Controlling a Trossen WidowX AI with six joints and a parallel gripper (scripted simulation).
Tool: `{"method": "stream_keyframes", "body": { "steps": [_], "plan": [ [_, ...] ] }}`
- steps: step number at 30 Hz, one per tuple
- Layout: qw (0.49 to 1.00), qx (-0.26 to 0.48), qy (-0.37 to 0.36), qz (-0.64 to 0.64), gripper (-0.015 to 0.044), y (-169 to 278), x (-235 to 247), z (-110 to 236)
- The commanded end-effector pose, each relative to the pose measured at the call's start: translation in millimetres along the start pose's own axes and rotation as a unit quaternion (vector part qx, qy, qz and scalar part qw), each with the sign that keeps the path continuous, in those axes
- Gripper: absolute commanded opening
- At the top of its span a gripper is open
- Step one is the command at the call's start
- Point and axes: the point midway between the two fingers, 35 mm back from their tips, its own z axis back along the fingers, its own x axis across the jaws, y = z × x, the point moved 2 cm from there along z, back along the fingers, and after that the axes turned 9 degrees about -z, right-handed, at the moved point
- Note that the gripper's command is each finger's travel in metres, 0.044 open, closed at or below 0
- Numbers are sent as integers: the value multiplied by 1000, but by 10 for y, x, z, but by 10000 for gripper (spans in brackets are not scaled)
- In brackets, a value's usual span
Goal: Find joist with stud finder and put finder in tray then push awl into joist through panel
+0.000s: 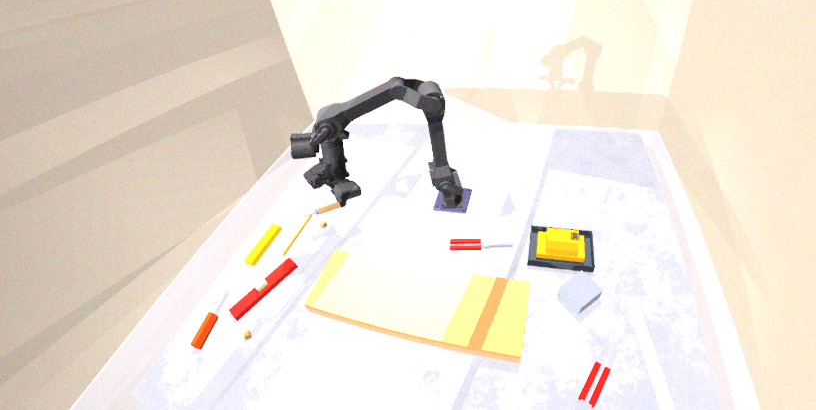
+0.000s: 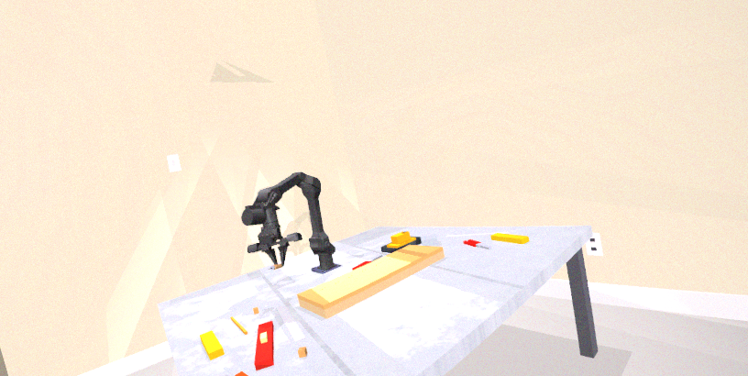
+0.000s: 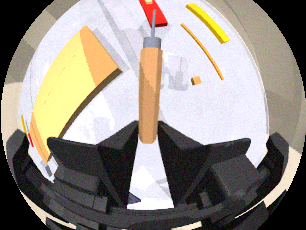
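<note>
My gripper (image 1: pixel 341 199) (image 2: pixel 277 259) (image 3: pixel 148 124) is shut on the awl (image 1: pixel 328 207) (image 3: pixel 151 82), gripping the end of its wooden handle. The awl is held low over the table at the left, and its metal tip points away from the fingers. The pale yellow floor panel (image 1: pixel 388 292) (image 2: pixel 367 278) (image 3: pixel 63 89) lies flat in the middle. An orange band (image 1: pixel 488 312) crosses its right part. The yellow stud finder (image 1: pixel 562 242) (image 2: pixel 401 237) sits in the dark tray (image 1: pixel 534 261), to the right of the arm's base.
A red screwdriver (image 1: pixel 471 244) lies between the base and the panel. A yellow block (image 1: pixel 262 244), a yellow pencil (image 1: pixel 297 234), a red level (image 1: pixel 262 288) and an orange screwdriver (image 1: pixel 204 330) lie at the left. A grey wedge (image 1: pixel 578 294) and red sticks (image 1: pixel 594 384) lie at the right.
</note>
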Motion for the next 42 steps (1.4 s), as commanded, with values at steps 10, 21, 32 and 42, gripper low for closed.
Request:
{"method": "stream_keyframes", "body": {
  "steps": [10, 21, 32, 42],
  "plan": [
    [973, -80, -65, -207, 0, -212, 74, 39],
    [912, -115, -142, -366, 0, -364, 135, 91],
    [826, -121, -229, -501, 0, -490, 201, 178],
    [731, -99, -308, -600, 0, -575, 265, 281]
  ]
}}
